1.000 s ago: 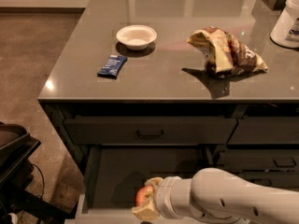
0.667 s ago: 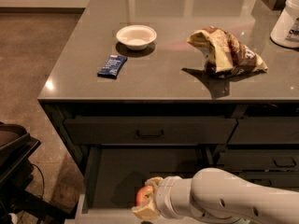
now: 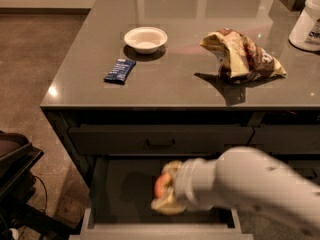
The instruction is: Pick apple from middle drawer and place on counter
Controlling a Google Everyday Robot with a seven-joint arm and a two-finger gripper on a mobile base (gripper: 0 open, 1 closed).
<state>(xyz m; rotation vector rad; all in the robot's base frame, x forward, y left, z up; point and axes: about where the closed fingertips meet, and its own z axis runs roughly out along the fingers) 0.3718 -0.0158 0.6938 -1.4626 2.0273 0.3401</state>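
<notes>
Gripper sits below the counter's front edge, above the open middle drawer, clamped on the apple; pale fingers show above and under it. Apple is near drawer centre, and it is clear of the floor. White arm comes in from the right. Closed drawer with handle sits just under the counter edge. On the counter: white bowl left-centre, blue wrapper front-left of it, crumpled bag right, white tub far right.
</notes>
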